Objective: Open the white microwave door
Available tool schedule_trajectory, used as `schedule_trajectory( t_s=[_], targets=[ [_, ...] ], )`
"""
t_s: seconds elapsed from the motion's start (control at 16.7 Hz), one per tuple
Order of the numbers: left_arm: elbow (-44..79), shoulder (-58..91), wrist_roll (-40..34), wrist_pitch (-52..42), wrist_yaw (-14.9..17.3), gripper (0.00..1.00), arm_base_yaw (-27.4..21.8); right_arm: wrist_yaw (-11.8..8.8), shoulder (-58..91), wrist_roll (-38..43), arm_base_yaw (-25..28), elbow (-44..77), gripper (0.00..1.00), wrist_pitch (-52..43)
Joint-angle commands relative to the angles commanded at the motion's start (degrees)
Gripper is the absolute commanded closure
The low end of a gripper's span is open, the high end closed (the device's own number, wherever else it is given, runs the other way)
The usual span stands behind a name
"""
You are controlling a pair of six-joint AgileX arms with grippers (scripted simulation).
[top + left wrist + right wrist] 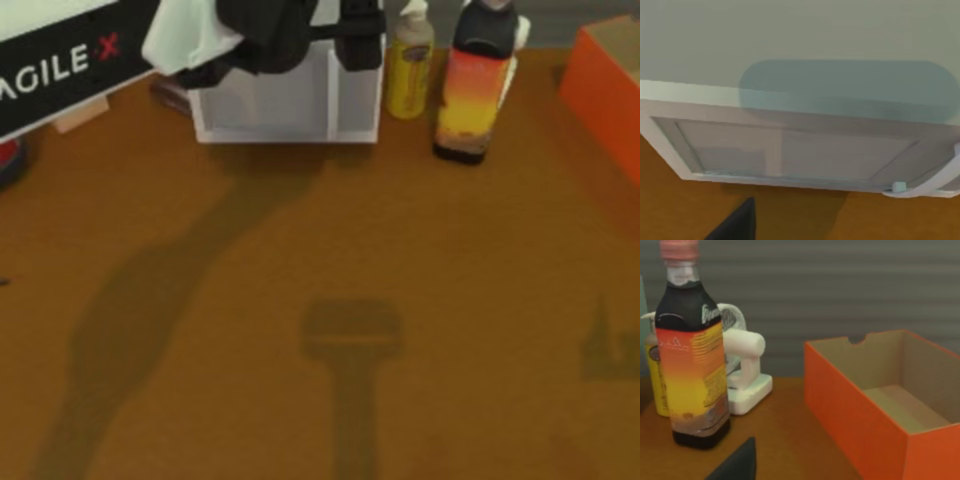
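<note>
- Left hand (pixel 265 35) is above the white microwave (pixel 290 95), at the far edge of the surface (pixel 320 300), left of the middle in the top view; it shows only as a dark mass over the grey top.
- Whether the fingers of the left hand are wide or narrow, I cannot tell: the left wrist view shows only one dark fingertip (pixel 737 225) at its lower edge, above the surface and apart from the oven.
- In the same wrist view the microwave door (pixel 790 155) lies flat against the front of the oven, so it looks closed; a pale curved handle (pixel 935 187) is at one end of the door.
- Right hand cannot be seen in the top view; in the right wrist view only a dark fingertip (pixel 737 465) shows, so I cannot tell its opening either.
- Beside the microwave on the right stands a yellow bottle (pixel 408 65), then a dark sauce bottle (pixel 475 85) with an orange and yellow label.
- An open orange box (pixel 880 400) is at the far right of the surface, and a white object (pixel 745 372) stands behind the sauce bottle.
</note>
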Motion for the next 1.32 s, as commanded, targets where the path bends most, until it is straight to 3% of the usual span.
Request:
schedule_trajectory(
  t_s=[0.24, 0.54, 1.32],
  targets=[
    [7.5, 9.6, -2.2, -3.9, -1.9, 0.0, -3.0, 0.0, 0.0, 0.0, 0.0, 0.0, 0.0, 0.0],
    [8.6, 10.8, -2.5, -4.6, -2.2, 0.0, -3.4, 0.0, 0.0, 0.0, 0.0, 0.0, 0.0, 0.0],
    [15.8, 23.5, 0.7, 2.1, 0.0, 0.0, 0.1, 0.0, 0.0, 0.0, 0.0, 0.0, 0.0, 0.0]
  ],
)
